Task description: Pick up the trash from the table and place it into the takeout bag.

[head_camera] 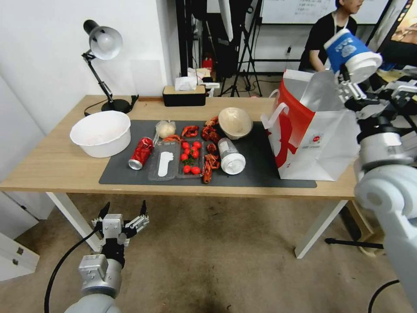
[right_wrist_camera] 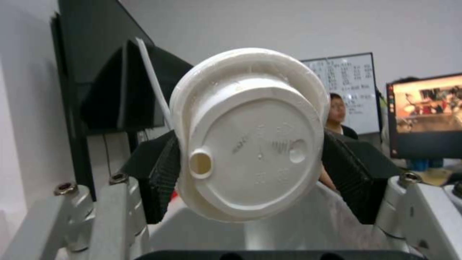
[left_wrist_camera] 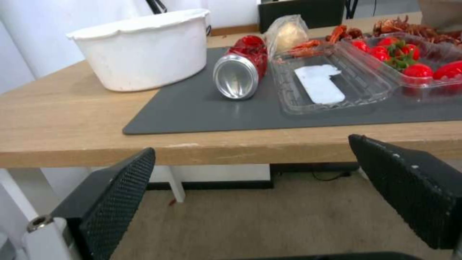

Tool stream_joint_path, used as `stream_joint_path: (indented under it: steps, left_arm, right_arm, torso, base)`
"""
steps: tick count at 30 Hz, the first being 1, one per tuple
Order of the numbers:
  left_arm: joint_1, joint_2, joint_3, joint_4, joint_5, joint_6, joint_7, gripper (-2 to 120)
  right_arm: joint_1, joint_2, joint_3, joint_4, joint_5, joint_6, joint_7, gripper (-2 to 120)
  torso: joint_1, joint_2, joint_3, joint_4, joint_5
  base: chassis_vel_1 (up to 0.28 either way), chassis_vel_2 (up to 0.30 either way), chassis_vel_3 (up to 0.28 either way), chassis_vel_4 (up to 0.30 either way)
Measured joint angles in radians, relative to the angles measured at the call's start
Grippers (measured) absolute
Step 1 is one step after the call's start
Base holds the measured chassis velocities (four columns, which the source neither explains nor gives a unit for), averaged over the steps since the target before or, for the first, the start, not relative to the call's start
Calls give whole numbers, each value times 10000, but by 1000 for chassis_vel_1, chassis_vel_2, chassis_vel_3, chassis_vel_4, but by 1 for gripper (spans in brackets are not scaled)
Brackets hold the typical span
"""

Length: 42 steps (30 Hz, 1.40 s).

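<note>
Wooden table (head_camera: 56, 165) under grey mat (head_camera: 256, 171), white bowl (head_camera: 100, 132), lamp (head_camera: 103, 43).

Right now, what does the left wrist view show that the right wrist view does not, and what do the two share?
Left wrist view alone: the open left gripper below the table edge, facing the red soda can lying on its side on the dark grey mat, the large white bowl, the small clear bag and the clear tray of cherry tomatoes.

Right wrist view alone: the right gripper around the blue-white cup, lid toward the camera, above the takeout bag.

Shared: no object; each shows its own gripper.
</note>
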Motion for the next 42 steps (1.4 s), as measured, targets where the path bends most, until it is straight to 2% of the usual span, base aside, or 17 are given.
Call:
stream_joint_path:
  steps: [3, 4, 7, 11, 18, 27, 34, 37, 42]
  left_arm:
    - [-4, -5, 7, 22, -1, 0, 3, 100]
    - [-4, -5, 7, 22, -1, 0, 3, 100]
    - [3, -5, -11, 23, -10, 0, 10, 100]
    - [25, -2, -36, -6, -15, 0, 13, 100]
    - [45, -1, -50, -26, -15, 0, 20, 100]
    - [24, 27, -49, -29, -17, 4, 36, 100]
    - [15, 36, -60, -29, -40, 4, 55, 100]
    - [15, 32, -62, -29, -58, 5, 71, 100]
    - [26, 47, -98, -29, -100, -12, 79, 100]
  right_arm:
    - [225, -178, 120, -444, 273, -210, 193, 76]
    - [225, -178, 120, -444, 273, -210, 193, 76]
    - [273, -91, 110, -819, 174, -573, 145, 92]
    - [140, 140, 34, -819, -110, -617, -126, 100]
    - [31, 227, -38, -743, -472, -619, -320, 100]
    - [-444, 367, -157, 167, -56, -96, -1317, 100]
    - [-1530, 564, -370, 798, -177, 15, -2464, 100]
    - [-2488, 994, -621, 1104, -964, 54, -3318, 100]
    - [-3752, 1577, -790, 1155, -2265, 607, -3660, 100]
  torso:
    - [0, 0, 0, 0, 3]
    - [0, 0, 0, 0, 3]
    - [0, 0, 0, 0, 2]
    - [-1, 0, 0, 0, 1]
    - [-1, 0, 0, 1, -1]
    - [-4, 2, -1, 1, -2]
    - [-4, 2, -1, 1, 1]
    - [-4, 2, -1, 1, 0]
    - [-3, 2, -1, 1, -1]
  base:
    - [0, 0, 0, 0]
    - [0, 0, 0, 0]
    - [0, 0, 0, 0]
    - [0, 0, 0, 0]
    - [0, 0, 0, 0]
    - [0, 0, 0, 0]
    - [0, 0, 0, 0]
    - [0, 0, 0, 0]
    - [0, 0, 0, 0]
